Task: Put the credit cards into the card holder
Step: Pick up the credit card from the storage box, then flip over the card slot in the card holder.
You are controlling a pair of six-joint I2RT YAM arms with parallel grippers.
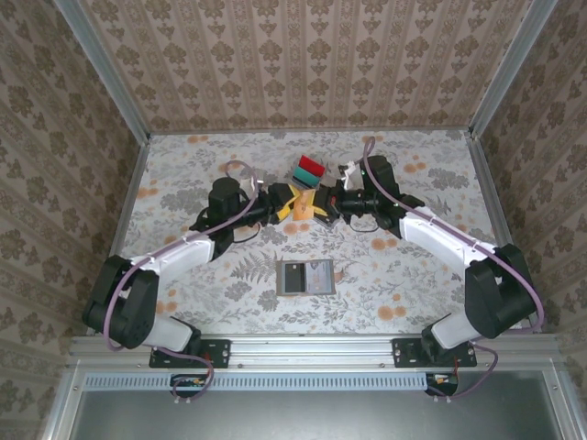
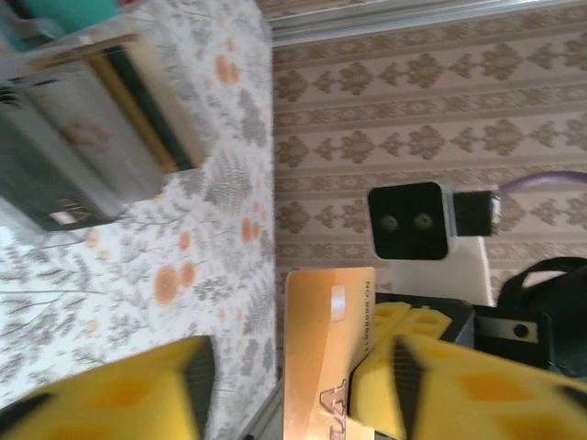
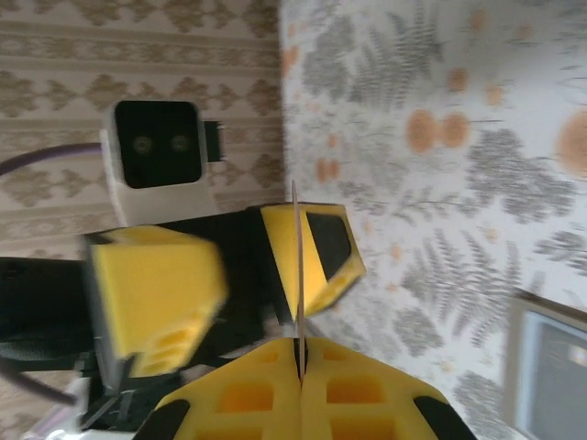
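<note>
Credit cards first: a tan card (image 2: 323, 330), its embossed digits too blurred to read and letters like "VA" near its lower edge, is pinched edge-on in the closed right gripper (image 3: 299, 376). The left gripper (image 3: 240, 261) gapes wide, a finger on either side of it. At 6 o'clock from it, well apart, the card holder (image 1: 305, 277) lies unfolded on the table (image 1: 183, 183). At 12 o'clock a red card (image 1: 309, 162) and a teal card (image 1: 304, 174) stand in a rack (image 1: 316, 177).
</note>
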